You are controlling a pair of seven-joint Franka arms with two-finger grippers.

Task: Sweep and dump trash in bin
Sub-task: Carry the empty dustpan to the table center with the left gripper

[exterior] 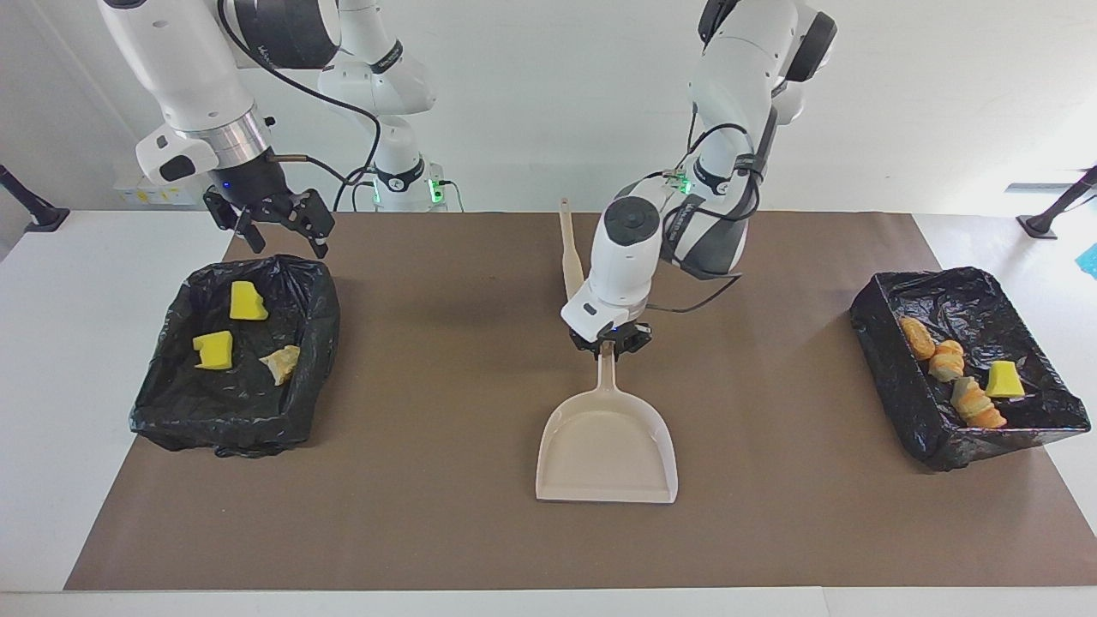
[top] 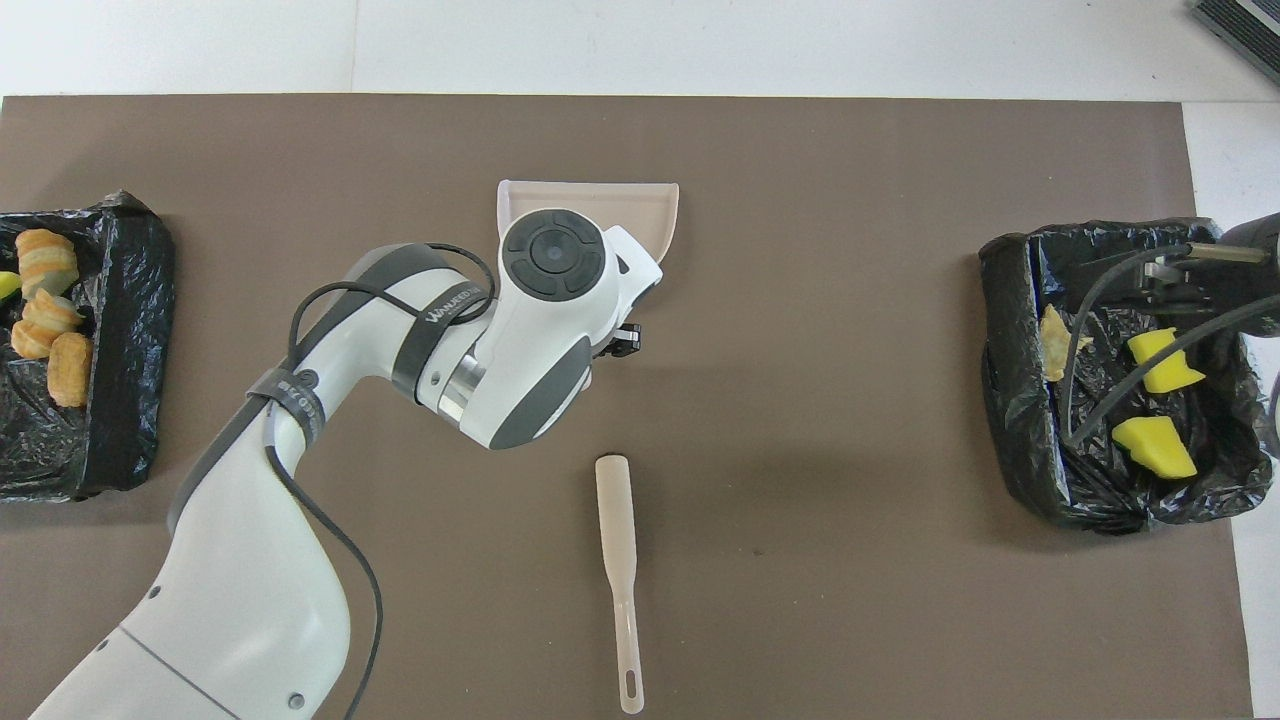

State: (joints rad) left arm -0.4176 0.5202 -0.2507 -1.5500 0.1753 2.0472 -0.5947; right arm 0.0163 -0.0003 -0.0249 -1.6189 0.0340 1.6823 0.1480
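Note:
My left gripper point(exterior: 609, 345) is shut on the handle of the beige dustpan point(exterior: 607, 454), which sits low at the middle of the mat with its mouth pointing away from the robots. In the overhead view the arm's wrist covers most of the dustpan point(top: 655, 205). The trash is in two black-lined bins. Two yellow sponge chunks point(exterior: 248, 302) and a tan scrap point(exterior: 280, 363) lie in the bin point(exterior: 171, 403) at the right arm's end. Bread-like pieces point(exterior: 947, 360) and a sponge wedge point(exterior: 1004, 380) lie in the other bin point(exterior: 908, 411). My right gripper point(exterior: 287, 244) hangs open over the first bin.
A beige brush point(top: 620, 560) lies on the brown mat point(exterior: 428, 514), nearer to the robots than the dustpan; in the facing view the left arm hides its head. White tabletop borders the mat at both ends.

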